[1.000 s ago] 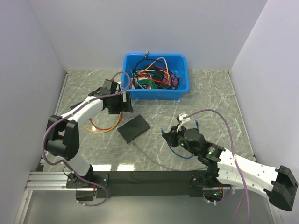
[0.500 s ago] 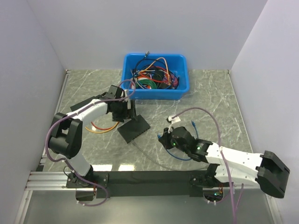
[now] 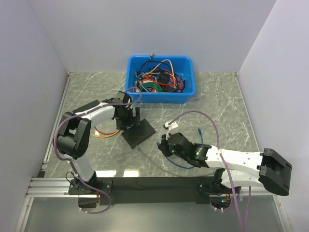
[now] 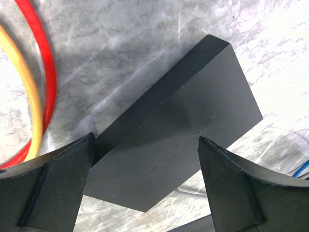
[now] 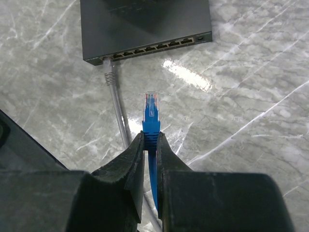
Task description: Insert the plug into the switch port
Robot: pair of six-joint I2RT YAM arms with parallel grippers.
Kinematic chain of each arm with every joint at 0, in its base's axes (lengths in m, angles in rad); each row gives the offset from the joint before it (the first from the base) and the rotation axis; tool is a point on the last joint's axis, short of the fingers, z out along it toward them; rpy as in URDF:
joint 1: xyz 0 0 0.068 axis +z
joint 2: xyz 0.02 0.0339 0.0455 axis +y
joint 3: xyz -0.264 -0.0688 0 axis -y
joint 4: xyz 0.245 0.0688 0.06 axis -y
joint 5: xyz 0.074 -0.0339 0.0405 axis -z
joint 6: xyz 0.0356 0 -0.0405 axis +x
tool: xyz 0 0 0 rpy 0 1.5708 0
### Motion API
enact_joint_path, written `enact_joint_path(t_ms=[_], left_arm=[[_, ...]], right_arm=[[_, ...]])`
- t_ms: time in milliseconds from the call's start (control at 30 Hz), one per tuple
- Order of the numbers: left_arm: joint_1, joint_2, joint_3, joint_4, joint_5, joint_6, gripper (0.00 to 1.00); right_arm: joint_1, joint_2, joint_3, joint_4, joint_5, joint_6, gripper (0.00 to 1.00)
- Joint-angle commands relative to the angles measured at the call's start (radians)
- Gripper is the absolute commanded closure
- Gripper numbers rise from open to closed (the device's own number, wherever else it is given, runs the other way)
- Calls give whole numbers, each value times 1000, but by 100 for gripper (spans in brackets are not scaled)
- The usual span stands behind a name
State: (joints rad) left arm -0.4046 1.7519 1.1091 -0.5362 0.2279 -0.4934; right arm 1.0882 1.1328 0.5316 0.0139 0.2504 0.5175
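Observation:
The black switch (image 3: 138,132) lies flat on the marble table, left of centre. Its row of ports (image 5: 154,48) faces my right gripper, and a grey cable (image 5: 112,87) sits in the leftmost switch port. My right gripper (image 5: 150,137) is shut on the blue boot of the plug (image 5: 151,104). The clear tip points at the ports, a short way off. In the top view this gripper (image 3: 161,145) is just right of the switch. My left gripper (image 4: 146,145) is open over the switch's top (image 4: 178,125), one finger at each side.
A blue bin (image 3: 189,90) full of tangled cables stands at the back. A red and yellow cable loop (image 4: 29,96) lies left of the switch. The blue cable (image 3: 186,165) trails under my right arm. A small white piece (image 3: 170,124) is fixed to my right gripper.
My left gripper has come from beside the bin down over the switch. My right gripper has moved left toward the switch's ports with the plug in it.

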Motion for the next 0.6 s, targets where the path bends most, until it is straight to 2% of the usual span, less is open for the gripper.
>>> enact_joint_path(t_ms=[0,233,567], left_arm=[[-14,6,8,2,31,-34,7],[-14,0,14,4,65,-42,7],[-16,-5,18,-1,47,-40,10]], right_arm=[[18,28,42,-6,55,15,100],[27,131,71,-29,78,10,100],[50,338,224,-34,119,-19,100]])
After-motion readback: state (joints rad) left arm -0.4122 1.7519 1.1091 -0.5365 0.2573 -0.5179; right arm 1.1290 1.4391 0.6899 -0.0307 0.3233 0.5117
